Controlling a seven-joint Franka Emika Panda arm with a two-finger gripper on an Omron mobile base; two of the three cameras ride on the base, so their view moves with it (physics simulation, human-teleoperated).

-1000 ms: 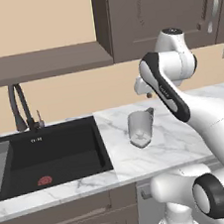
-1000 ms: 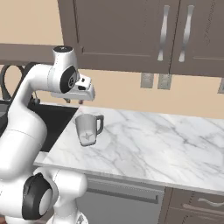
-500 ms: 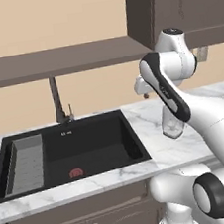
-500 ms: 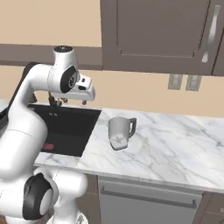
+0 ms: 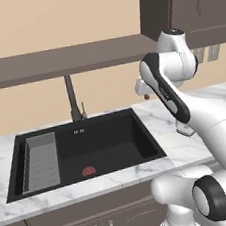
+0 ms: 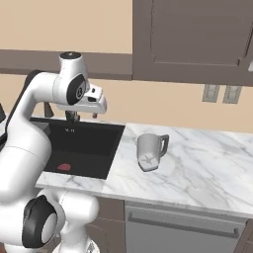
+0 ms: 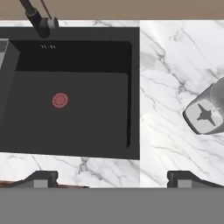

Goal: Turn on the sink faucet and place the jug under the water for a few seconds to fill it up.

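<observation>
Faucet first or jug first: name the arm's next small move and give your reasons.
Probably swing the open gripper left and down toward the lever at the base of the sink faucet. No water falls into the sink yet, the jug stands untouched on the counter to the sink's right, and the gripper holds nothing, high above the sink's right edge.

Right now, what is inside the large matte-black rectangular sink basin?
The sink holds a grey ribbed tray insert at one end and a red round drain. No water visible. The tray hides the floor beneath it.

Glossy white rounded arm (image 5: pixel 170 95), dark joints, small dark fingers (image 7: pixel 43 178)
</observation>
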